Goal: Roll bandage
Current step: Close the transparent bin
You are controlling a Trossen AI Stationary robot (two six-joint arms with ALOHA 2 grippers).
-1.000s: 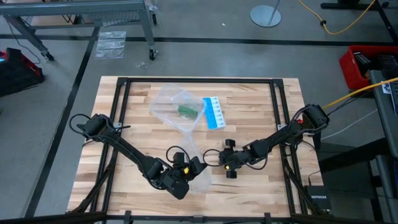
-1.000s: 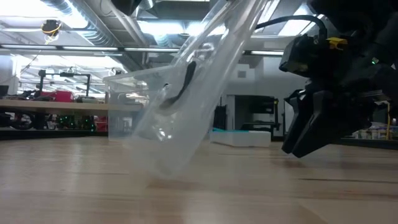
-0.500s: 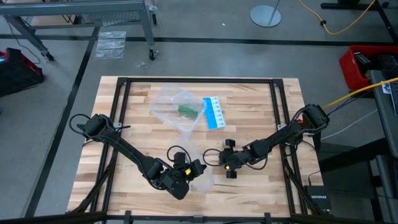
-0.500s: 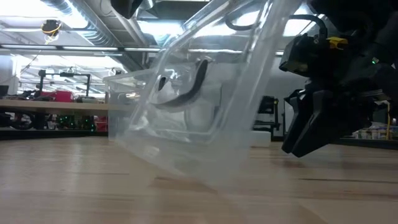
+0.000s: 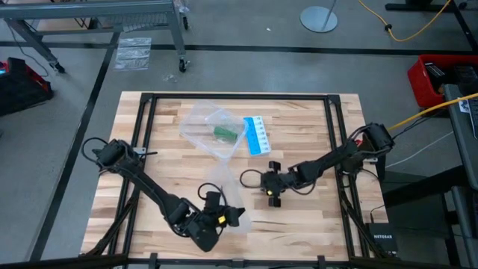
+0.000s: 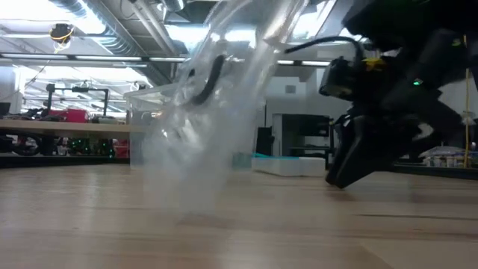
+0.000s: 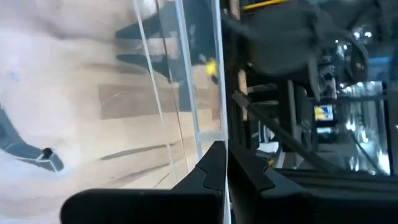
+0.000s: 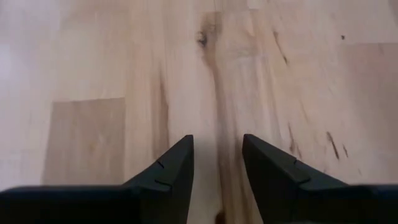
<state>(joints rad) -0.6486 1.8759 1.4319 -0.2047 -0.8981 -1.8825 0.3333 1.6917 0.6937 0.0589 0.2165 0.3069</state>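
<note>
The dark green bandage (image 5: 223,133) lies at the table's far middle in a clear plastic bin, beside a blue-and-white box (image 5: 257,136). My left gripper (image 5: 218,219) is near the front edge, shut on a separate clear plastic bag (image 5: 222,185). In the low view the bag (image 6: 216,104) stands slanted above the wood. My right gripper (image 5: 269,190) is open and empty, low over bare wood (image 8: 217,93), to the right of the bag. It also shows in the low view (image 6: 358,149). My left gripper pinches the clear bag by one edge (image 7: 214,134) between its two shut fingers (image 7: 208,171). The bag hangs from the fingers, slanted, and in the low view its lower end (image 6: 187,202) is close to the wood. I cannot tell how many layers are held.
The table has a black frame rail (image 5: 328,134) on its top. Bare wood (image 5: 306,224) lies at the near right. In the low view a clear bin (image 6: 146,127) shows behind the bag.
My left gripper has moved a little toward the table's near edge and left, now shut on the clear bag. The bag has swung and turned about, and now stands steeper. My right gripper has moved a little toward the far edge and left.
</note>
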